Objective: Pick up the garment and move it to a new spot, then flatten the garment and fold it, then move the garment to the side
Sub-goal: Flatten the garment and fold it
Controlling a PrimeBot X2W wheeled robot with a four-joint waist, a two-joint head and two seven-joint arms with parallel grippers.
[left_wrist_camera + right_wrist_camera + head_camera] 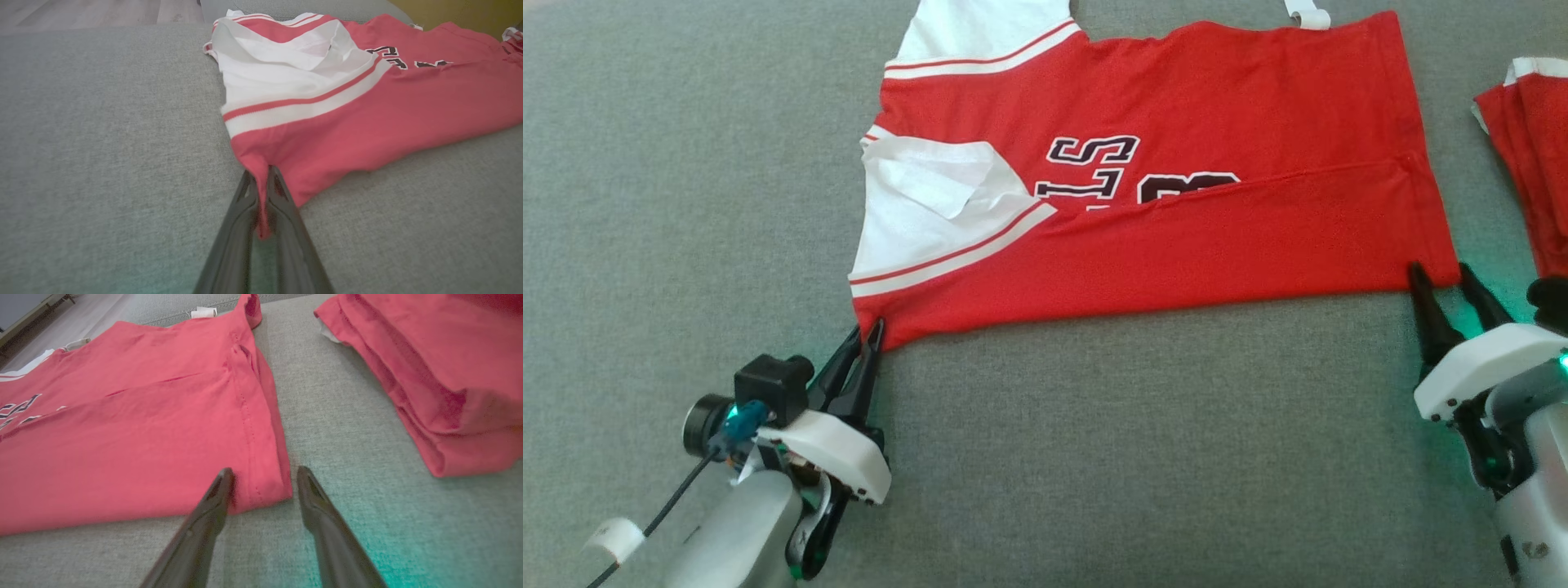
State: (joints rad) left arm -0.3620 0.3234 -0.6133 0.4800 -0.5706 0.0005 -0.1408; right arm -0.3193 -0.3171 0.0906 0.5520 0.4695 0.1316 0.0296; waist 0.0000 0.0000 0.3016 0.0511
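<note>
While low, left arm (739, 523) at garment (1176, 245) corner.

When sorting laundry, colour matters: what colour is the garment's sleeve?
White sleeve, red-striped cuff; left wrist view.

- The garment (1176, 245) is soft, matt cloth
- The grey surface (1094, 449) under it is rough, woven cloth
- The floor (81, 10) looks like smooth wood
</note>
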